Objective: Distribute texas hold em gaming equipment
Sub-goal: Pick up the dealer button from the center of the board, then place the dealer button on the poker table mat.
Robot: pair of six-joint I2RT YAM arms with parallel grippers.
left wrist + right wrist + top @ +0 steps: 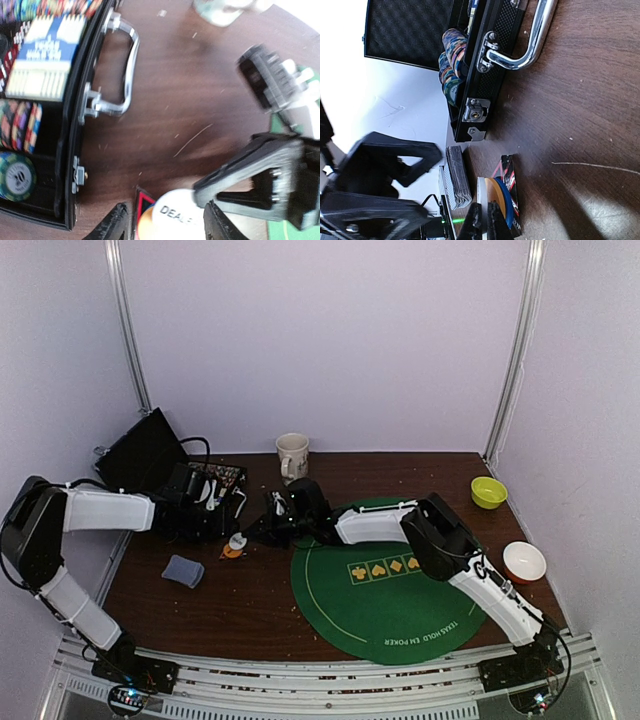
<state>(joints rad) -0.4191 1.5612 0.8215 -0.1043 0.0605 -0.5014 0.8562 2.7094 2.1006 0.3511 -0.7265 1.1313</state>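
The white dealer disc point(176, 216), lying beside the case point(67, 150) inside the wide-open left gripper point(167, 217), should be pinched squarely only once the right gripper point(484, 221), almost fully closed, is cleared.

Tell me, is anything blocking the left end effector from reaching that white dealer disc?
Nothing visible does. The white dealer disc already lies between the left end effector's open fingers. The right end effector grips the disc's edge and is not between the two.
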